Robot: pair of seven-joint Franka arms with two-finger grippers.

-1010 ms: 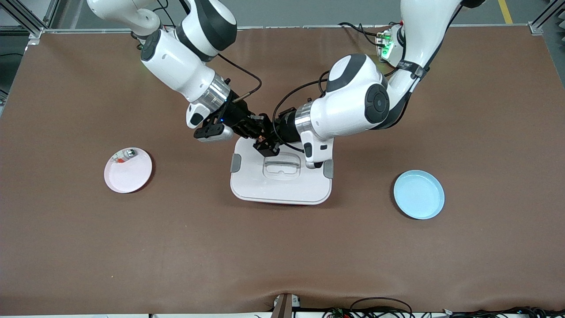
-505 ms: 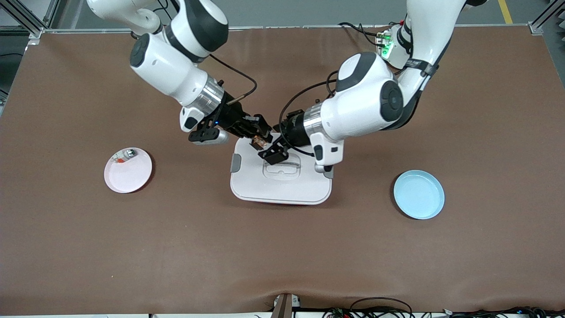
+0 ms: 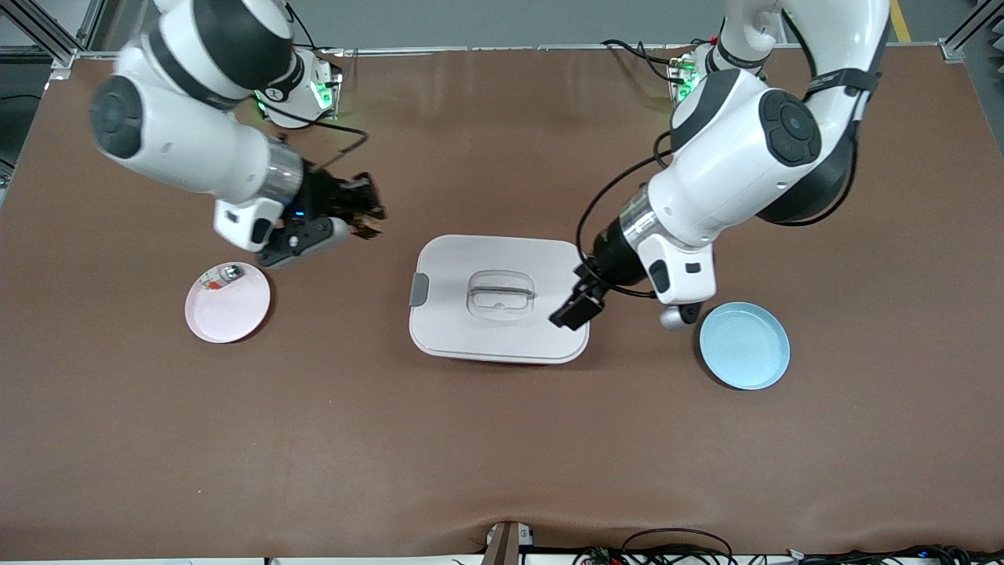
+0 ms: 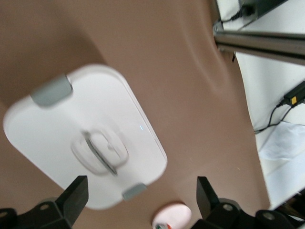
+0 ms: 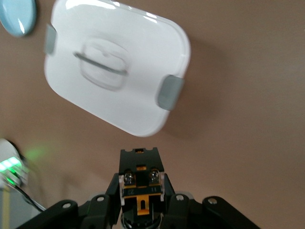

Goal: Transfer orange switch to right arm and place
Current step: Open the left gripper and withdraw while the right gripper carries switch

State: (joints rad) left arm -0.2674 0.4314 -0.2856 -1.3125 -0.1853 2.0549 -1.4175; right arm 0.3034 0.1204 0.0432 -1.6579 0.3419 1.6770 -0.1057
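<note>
The orange switch [image 5: 139, 164], a tiny black block with an orange-tan face, is held in my right gripper [image 5: 141, 180], which is shut on it. In the front view the right gripper [image 3: 362, 216] holds the switch [image 3: 368, 226] in the air over bare table between the pink plate [image 3: 235, 314] and the white lidded box [image 3: 500, 326]. My left gripper [image 3: 575, 308] is open and empty over the box's corner toward the blue plate [image 3: 743, 345]. In the left wrist view its fingers [image 4: 74, 198] stand wide apart around nothing.
The pink plate holds a small silvery-clear piece with a red-orange bit [image 3: 223, 275]. The box's lid has a handle [image 3: 500, 293] and grey clips [image 3: 419, 289]. The blue plate is bare. Brown mat covers the table.
The two grippers have drawn apart from over the box. The right gripper carried the switch toward the pink plate; the left gripper let go, opened and moved toward the blue plate.
</note>
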